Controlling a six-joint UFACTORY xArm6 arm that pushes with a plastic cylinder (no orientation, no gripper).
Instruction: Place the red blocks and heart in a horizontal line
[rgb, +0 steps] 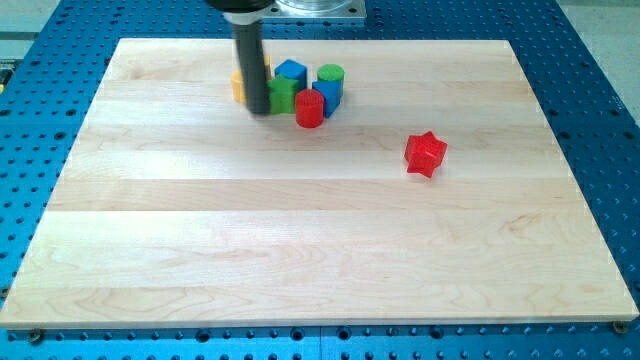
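A red star block (425, 153) lies alone right of the board's middle. A red cylinder (309, 109) stands at the lower right of a cluster near the view's top. My tip (258, 109) rests at the cluster's left side, touching a green block (282, 95). The rod hides most of a yellow block (238, 86); the heart cannot be made out. A blue block (290, 73), another blue block (328, 92) and a green cylinder (331, 74) sit in the cluster.
The wooden board (320, 250) lies on a blue perforated table (600, 120). A metal arm base (315, 8) stands at the view's top centre.
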